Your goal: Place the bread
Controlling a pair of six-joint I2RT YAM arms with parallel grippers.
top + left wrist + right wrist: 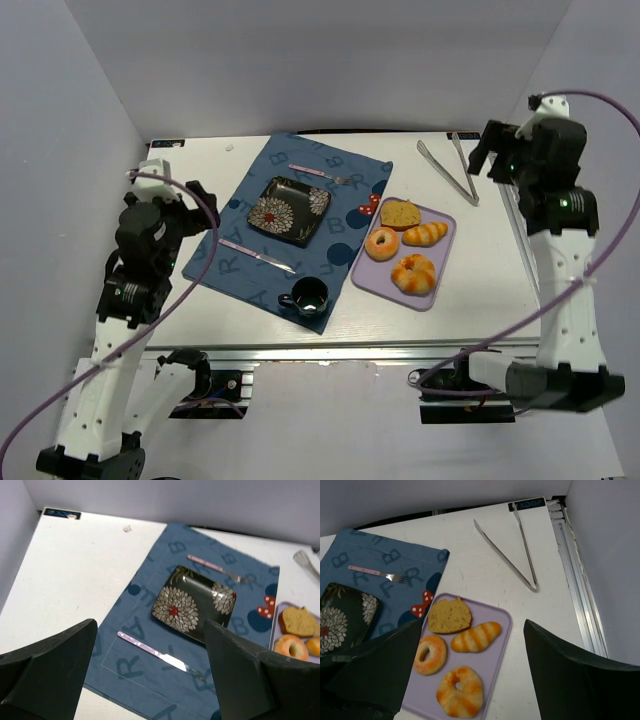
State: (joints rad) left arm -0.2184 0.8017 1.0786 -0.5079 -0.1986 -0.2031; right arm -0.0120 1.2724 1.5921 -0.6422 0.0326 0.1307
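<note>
The bread is sitting on the tray [447, 226], right of the mat [345, 172]: a slice [399, 213], a striped roll [426, 234], a donut [381, 243] and a twisted ring [413, 273], all close together. The tray's near corner is lying close to the table's [190, 310] front edge, and so is the mat's corner under the cup [307, 294]. Bare table is showing between tray and right rail, and along the mat's left side. The tongs [447, 168] are lying behind the tray, near the back wall. The plate [289, 210] is sitting mid-mat between fork [318, 173] and knife [256, 255], nothing on it.

The left gripper [192, 203] is hanging over the mat's left edge, its claw spread wide with nothing between. The right gripper [490, 150] is hovering by the tongs, well above the table, claw also spread and holding nothing.

In the right wrist view a finger [375, 670] is covering the tray's left near corner, and the plate is being cut off at the frame's edge. In the left wrist view the frame is cutting the tray, showing only slice, donut and a bit of roll. A small scrap [127, 528] near the back is too small to make out.
</note>
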